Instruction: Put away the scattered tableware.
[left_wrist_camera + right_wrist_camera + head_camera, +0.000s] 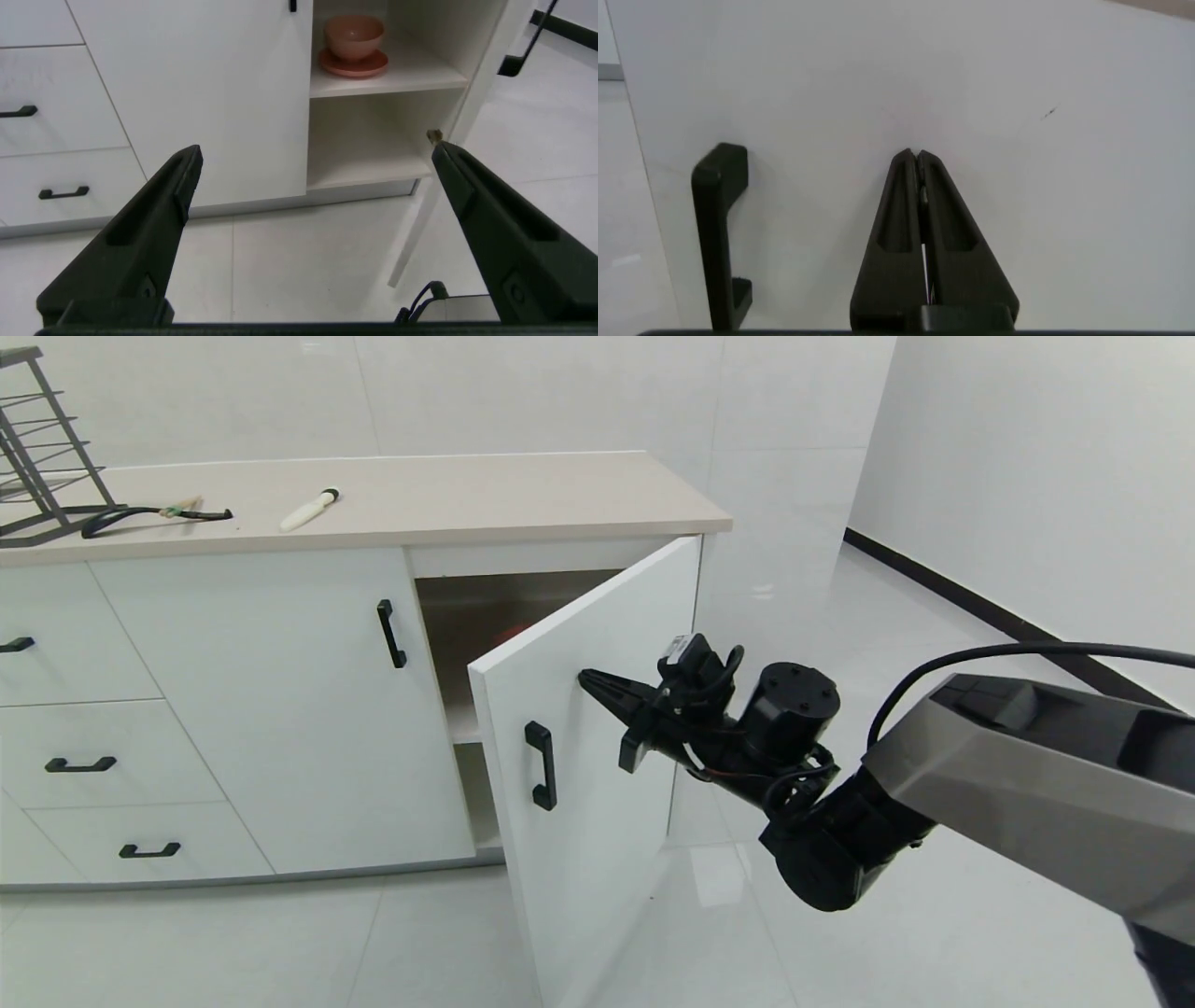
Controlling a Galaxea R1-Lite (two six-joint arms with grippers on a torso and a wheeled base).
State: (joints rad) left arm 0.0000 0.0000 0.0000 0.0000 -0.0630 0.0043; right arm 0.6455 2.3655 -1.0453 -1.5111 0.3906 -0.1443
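My right gripper [585, 678] was black and shaped like a pointy beak. Its two fingers were pressed together with nothing between them. The tip was up against the flat, smooth front of the open cupboard door [597, 644], just right of the door's black bar handle [540, 765].

My left gripper [316, 154] had its two black fingers spread wide apart and held nothing. It hung low in front of the cupboard [392, 112].

Inside, on the upper shelf [420, 75], sat a round pink bowl [354, 35] on a flat pink plate [353, 63]. Both looked smooth.

Far off on the left part of the beige counter [485, 495] lay a white-handled tool [310, 509] with a dark end. Left of it lay a long black tool [140, 513] with a curved handle. A grey wire rack [37, 448] stood at the far left edge.

The cupboard was white, and the drawers [75, 747] to its left had little black handles. The floor [280, 943] was shiny white tile, and the walls [560, 392] were white tile too.
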